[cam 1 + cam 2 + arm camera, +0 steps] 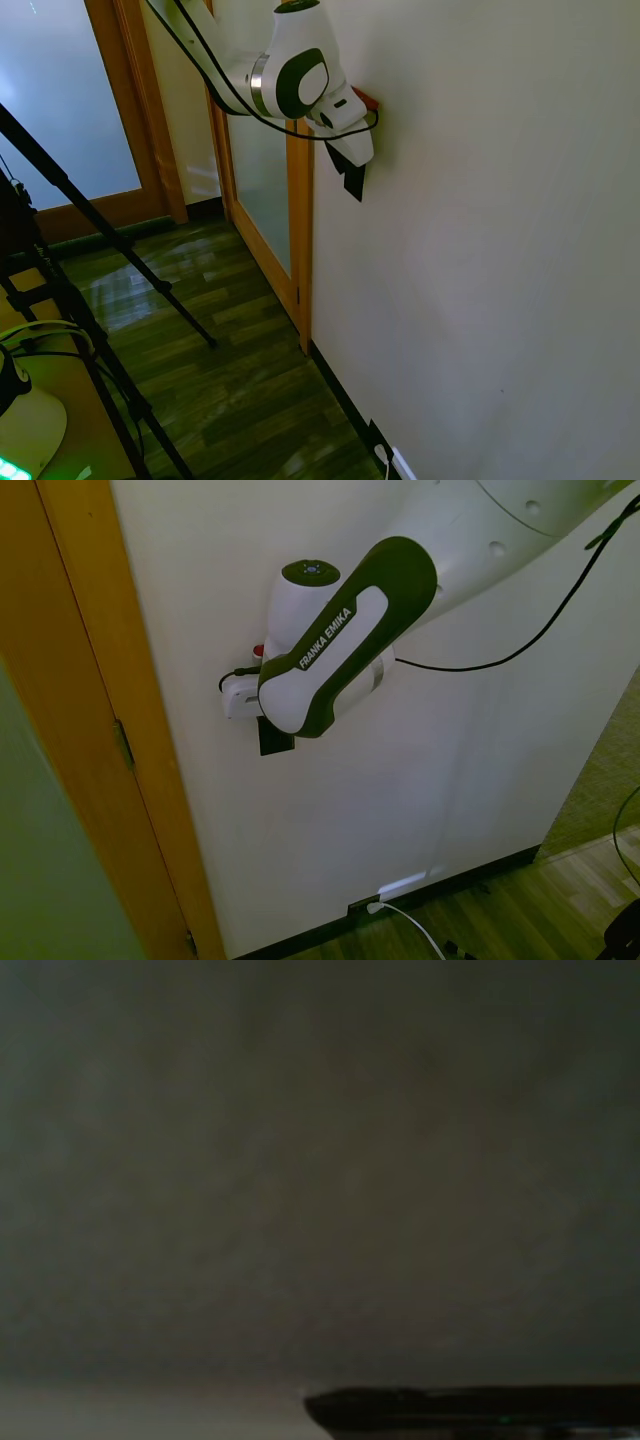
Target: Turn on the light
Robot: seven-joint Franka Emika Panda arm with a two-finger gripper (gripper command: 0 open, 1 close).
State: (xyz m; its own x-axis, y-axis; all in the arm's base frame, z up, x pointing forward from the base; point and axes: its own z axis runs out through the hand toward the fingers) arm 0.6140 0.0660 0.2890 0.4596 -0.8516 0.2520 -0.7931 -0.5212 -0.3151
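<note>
The light itself is out of view. Its switch [354, 184] is a small flat black plate on the white wall, just right of the door frame. In the second exterior view the switch [276, 738] shows below the white hand. My gripper [351, 163] is pressed up against the wall at the top of the plate, coming in from above and from the left. From the other side, my gripper [262, 718] is mostly hidden by the arm's last link. The wrist view is dim and shows only blurred wall, very close.
A wooden door frame [300, 220] with a frosted glass door stands just left of the switch. A small red fitting [368, 100] sits on the hand. A black outlet with a white plug [372, 907] is at the skirting board.
</note>
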